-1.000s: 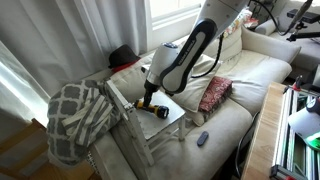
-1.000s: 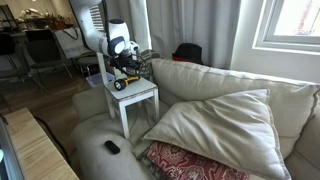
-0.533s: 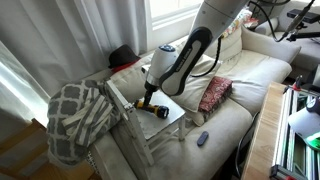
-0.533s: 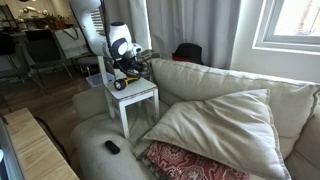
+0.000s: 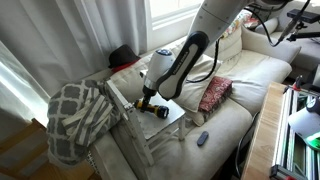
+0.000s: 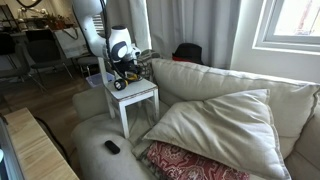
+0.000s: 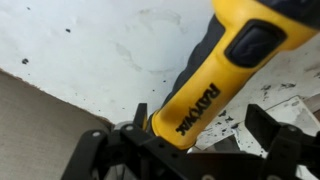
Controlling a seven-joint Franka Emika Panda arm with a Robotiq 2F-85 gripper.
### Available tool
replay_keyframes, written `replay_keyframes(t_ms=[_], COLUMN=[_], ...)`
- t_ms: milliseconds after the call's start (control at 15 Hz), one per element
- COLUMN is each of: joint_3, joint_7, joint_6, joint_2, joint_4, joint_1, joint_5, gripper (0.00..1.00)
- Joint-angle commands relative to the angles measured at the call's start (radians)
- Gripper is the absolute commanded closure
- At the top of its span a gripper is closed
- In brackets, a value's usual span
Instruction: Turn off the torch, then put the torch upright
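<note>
The torch (image 7: 215,75) has a yellow body, a black grip and a black button. It lies on its side on the small white chair (image 7: 90,50). My gripper (image 7: 200,125) is open and straddles the torch's rear end; the left finger is close against the body and a gap shows at the right finger. In both exterior views the gripper (image 5: 147,101) (image 6: 125,73) hangs low over the torch (image 5: 157,111) (image 6: 119,84) on the chair (image 5: 172,122) (image 6: 142,96). I cannot tell whether the light is on.
The chair stands on a cream sofa. A grey patterned blanket (image 5: 75,115) is draped beside it. A red patterned cushion (image 5: 213,93), a large cream cushion (image 6: 220,125) and a small dark remote-like object (image 5: 202,138) (image 6: 111,147) lie on the sofa.
The arm has shifted slightly and the gripper has settled a little lower around the torch. The torch has not moved.
</note>
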Motion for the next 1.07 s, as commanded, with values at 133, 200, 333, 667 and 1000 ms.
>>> replay_keyframes(t_ms=[133,200,333,667,1000], joint_3=[0.007,0.004,0.008,0.017,0.068], joint_7=[0.037,0.041,0.045,0.047,0.02], joint_6=[-0.024,-0.023,-0.017,-0.019,-0.038], joint_2=[0.07,0.078,0.095,0.114,0.097], joint_4=[0.072,0.079,0.091,0.114,0.092], joint_1=[-0.006,-0.004,-0.01,-0.025,-0.088], joint_5=[-0.004,-0.005,-0.003,-0.003,0.0], gripper=[0.0,0.0,0.01,0.47,0.75])
